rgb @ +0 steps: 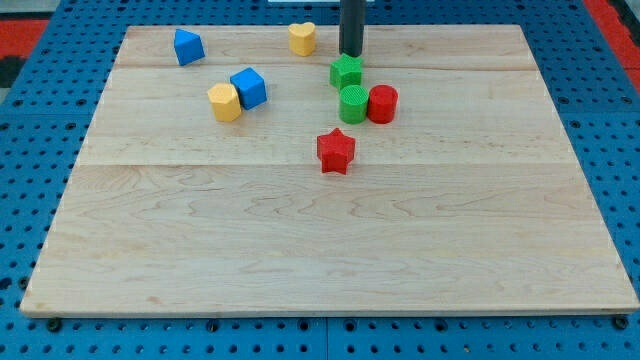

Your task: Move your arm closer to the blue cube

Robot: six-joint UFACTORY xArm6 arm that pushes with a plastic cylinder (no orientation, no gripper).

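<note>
The blue cube (249, 87) sits on the wooden board (330, 250) at the upper left of centre, touching a yellow hexagonal block (225, 102) on its left. My tip (350, 54) is at the view's top centre, just above a green star (346, 71) and to the right of a yellow heart (302, 38). The tip is well to the right of the blue cube and a little above it, not touching it.
A blue wedge-like block (188, 46) lies at the top left. A green cylinder (353, 104) and a red cylinder (382, 103) stand side by side below the green star. A red star (336, 151) lies near the board's middle.
</note>
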